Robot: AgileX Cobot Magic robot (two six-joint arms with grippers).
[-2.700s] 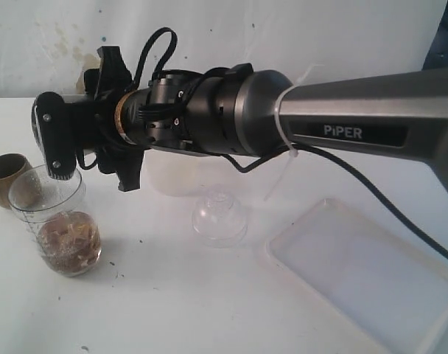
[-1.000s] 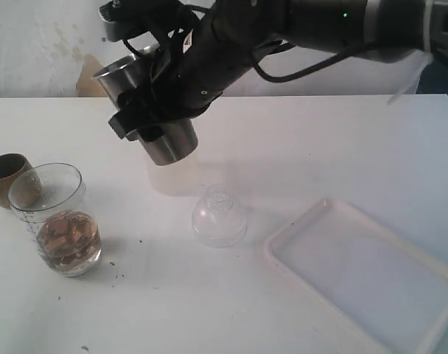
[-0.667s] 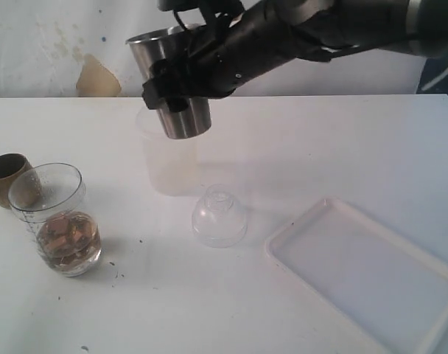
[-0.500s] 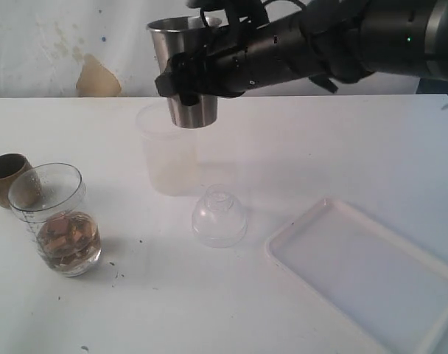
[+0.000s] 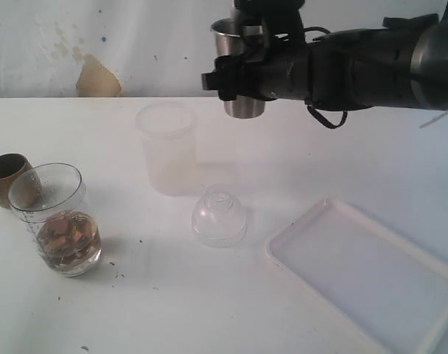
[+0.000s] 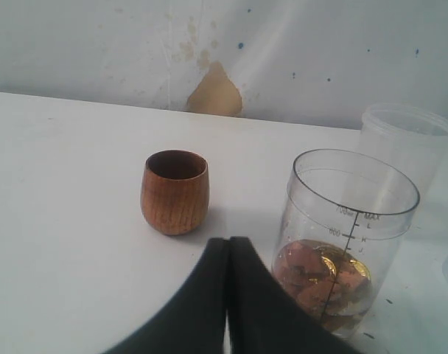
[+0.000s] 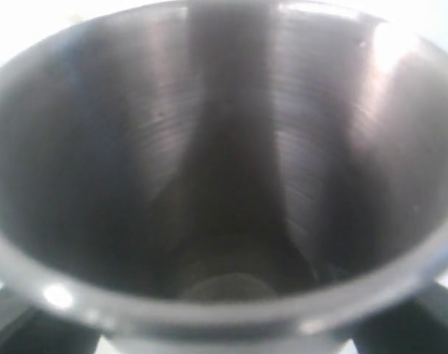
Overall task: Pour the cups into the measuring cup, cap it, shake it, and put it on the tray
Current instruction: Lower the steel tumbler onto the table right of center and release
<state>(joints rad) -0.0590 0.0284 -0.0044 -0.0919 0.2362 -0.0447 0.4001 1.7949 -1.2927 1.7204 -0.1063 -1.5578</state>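
Got the steel tumbler (image 5: 244, 108) clamped upright in the right gripper (image 5: 239, 77), clear of everything; emptied, probably. Got the left gripper (image 6: 228, 251) pinched shut by the measuring cup (image 5: 56, 221).

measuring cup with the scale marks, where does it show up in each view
Exterior view: measuring cup at lower left, next to the wooden cup.
Left wrist view: measuring cup just ahead of the left gripper, wooden cup beside it.
Right wrist view: not in it; the steel tumbler fills the frame.
Shared landmark: the wooden cup.
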